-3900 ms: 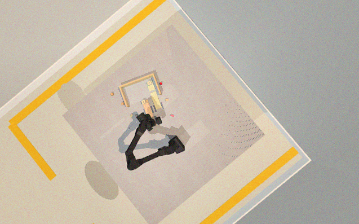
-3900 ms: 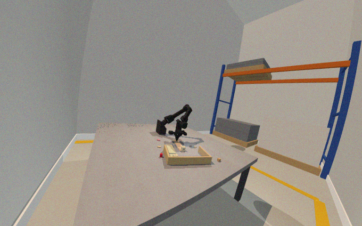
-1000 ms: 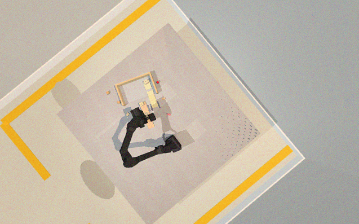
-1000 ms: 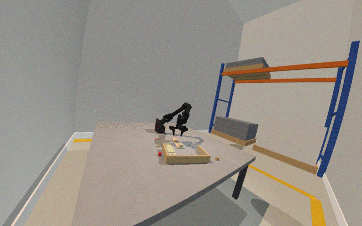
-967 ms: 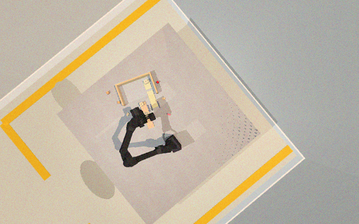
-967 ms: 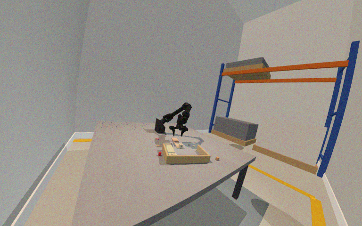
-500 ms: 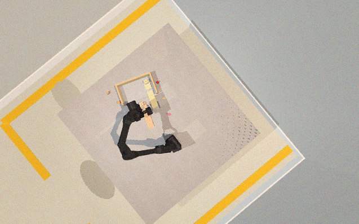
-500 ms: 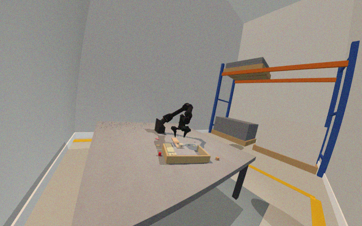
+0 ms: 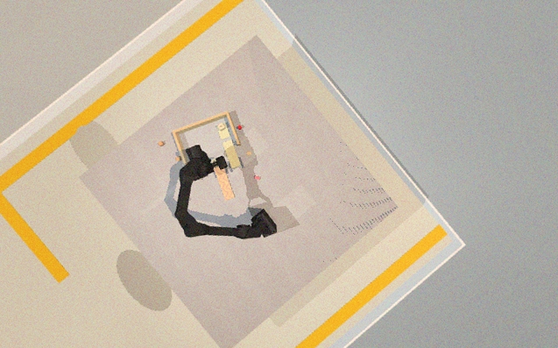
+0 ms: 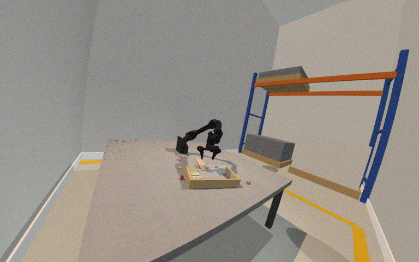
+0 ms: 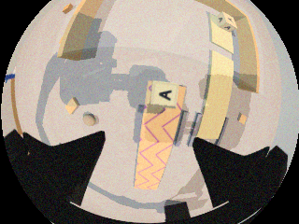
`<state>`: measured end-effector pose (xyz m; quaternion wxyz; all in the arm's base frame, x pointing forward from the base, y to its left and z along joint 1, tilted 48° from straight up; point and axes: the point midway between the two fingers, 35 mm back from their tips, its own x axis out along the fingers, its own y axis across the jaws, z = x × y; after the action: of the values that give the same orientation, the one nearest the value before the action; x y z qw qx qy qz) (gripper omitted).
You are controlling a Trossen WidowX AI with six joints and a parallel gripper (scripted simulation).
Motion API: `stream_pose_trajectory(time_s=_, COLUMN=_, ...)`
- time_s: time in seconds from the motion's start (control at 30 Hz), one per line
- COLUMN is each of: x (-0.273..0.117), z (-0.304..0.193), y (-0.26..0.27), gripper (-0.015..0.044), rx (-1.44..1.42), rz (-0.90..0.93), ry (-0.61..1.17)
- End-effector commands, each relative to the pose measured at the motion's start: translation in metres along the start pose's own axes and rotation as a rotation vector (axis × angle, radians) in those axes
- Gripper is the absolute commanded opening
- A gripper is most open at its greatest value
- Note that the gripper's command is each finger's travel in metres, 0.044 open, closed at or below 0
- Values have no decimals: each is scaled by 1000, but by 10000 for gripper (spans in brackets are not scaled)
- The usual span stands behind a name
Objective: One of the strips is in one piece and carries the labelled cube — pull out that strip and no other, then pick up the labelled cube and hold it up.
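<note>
Looks like a warehouse or workshop from my feed: blue-and-orange pallet rack (image 10: 324,77) with grey loads, yellow floor lines (image 9: 118,89) (image 10: 321,208), plain walls, big worktop (image 9: 265,288) (image 10: 138,209) (image 11: 121,163).

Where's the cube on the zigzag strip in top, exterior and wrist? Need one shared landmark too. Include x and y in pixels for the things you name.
Top: not distinguishable; the black claw (image 9: 221,162) is over that end of the orange zigzag-patterned strip (image 9: 225,184) (image 10: 200,162) (image 11: 154,154).
Exterior: the pale cube marked A (image 10: 206,167) (image 11: 164,94) is just below centre, at the strip's near end, behind the tray wall.
Wrist: slightly above and right of centre, on the strip's upper end.
Shared landmark: the three-sided wooden tray wall (image 9: 201,121) (image 10: 214,183) (image 11: 249,51).
</note>
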<state>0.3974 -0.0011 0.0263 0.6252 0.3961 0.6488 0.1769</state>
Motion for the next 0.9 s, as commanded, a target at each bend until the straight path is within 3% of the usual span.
stream_pose_trajectory(time_s=0.0, x=2, z=15, y=-5, gripper=440, rx=4, rz=-3, ry=8)
stream_pose_trajectory(time_s=0.33, x=3, z=40, y=-13, gripper=440, rx=3, rz=-4, ry=7)
stream_pose_trajectory(time_s=0.57, x=12, z=40, y=-13, gripper=256, rx=3, rz=-4, ry=7)
stream_pose_trajectory(time_s=0.87, x=27, z=40, y=-13, gripper=250, rx=3, rz=-4, ry=6)
